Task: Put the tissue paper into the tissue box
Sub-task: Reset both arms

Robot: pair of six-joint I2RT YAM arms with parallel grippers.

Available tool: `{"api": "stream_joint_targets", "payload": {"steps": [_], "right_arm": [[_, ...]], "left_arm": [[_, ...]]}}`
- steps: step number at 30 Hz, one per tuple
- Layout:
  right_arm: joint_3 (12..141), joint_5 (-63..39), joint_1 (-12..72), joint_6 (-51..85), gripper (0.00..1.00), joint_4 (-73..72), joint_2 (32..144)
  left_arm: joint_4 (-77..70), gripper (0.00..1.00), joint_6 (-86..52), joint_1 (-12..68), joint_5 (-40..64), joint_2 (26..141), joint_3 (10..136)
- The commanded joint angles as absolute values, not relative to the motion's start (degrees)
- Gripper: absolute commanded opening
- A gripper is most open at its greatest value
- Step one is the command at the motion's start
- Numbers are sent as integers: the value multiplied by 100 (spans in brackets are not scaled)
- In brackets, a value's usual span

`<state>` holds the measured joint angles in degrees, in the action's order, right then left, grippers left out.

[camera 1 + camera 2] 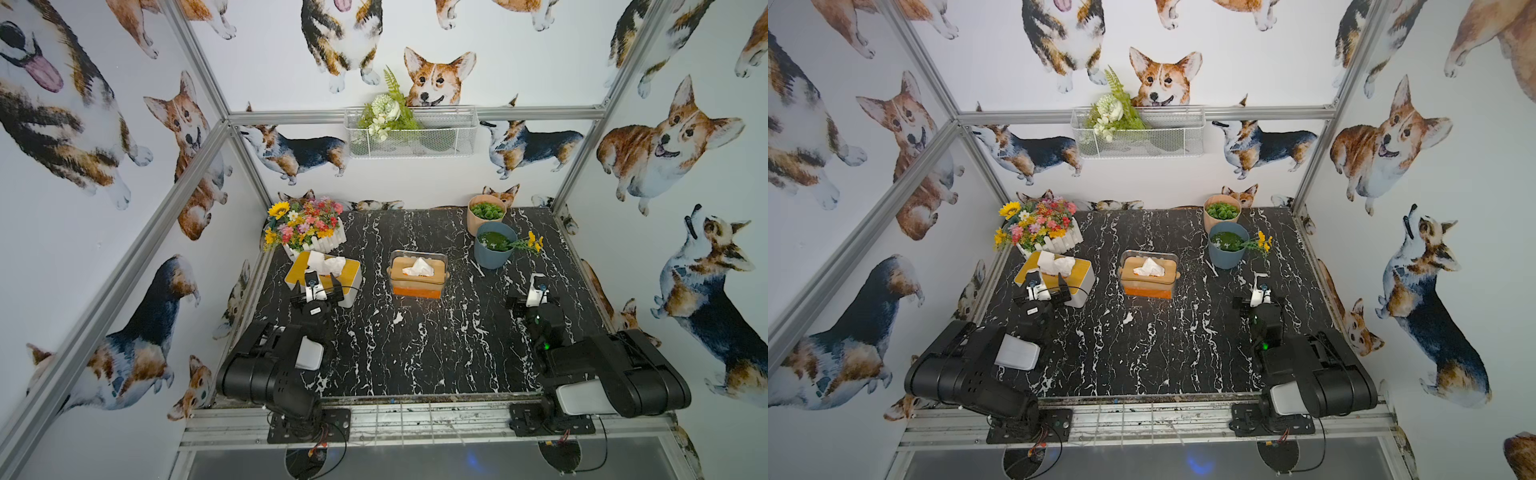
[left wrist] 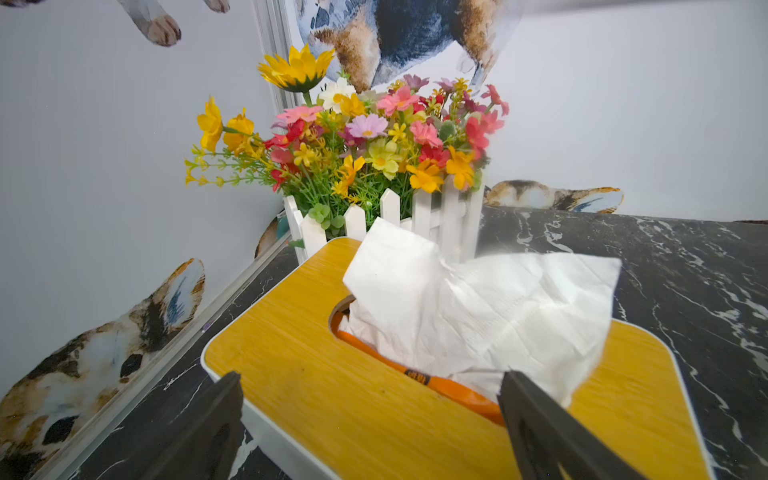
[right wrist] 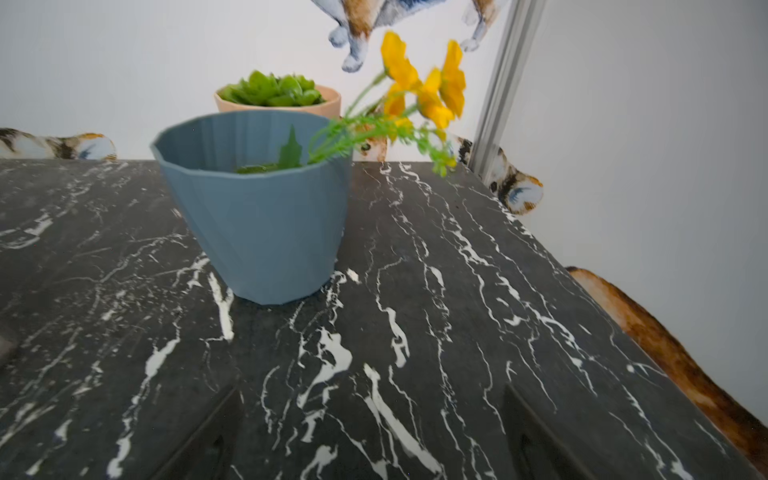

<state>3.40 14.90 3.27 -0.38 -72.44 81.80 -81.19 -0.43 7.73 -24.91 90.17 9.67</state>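
Tissue paper (image 2: 478,316) stands out of the tissue box (image 2: 291,374).
Left gripper (image 2: 370,415) is spread wide over it; right gripper (image 3: 370,436) is spread wide over the table (image 3: 415,249), holding nothing.

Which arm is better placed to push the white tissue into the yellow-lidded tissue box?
Left, probably. The left gripper is open over the yellow-lidded tissue box, one finger close to the white tissue. The right gripper, also open, faces the blue pot, far from that box.
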Motion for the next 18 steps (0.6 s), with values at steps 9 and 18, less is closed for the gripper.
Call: {"api": "stream_joint_targets", "payload": {"steps": [9,18], "right_arm": [[622,1717,272,338,100,-7630,8261],[650,1714,270,330,100,-7581,8288]], "left_arm": [[-7987,100,223,817,-2375,9081,1082],[-7523,100,100,690,-2206,9036,1270]]}}
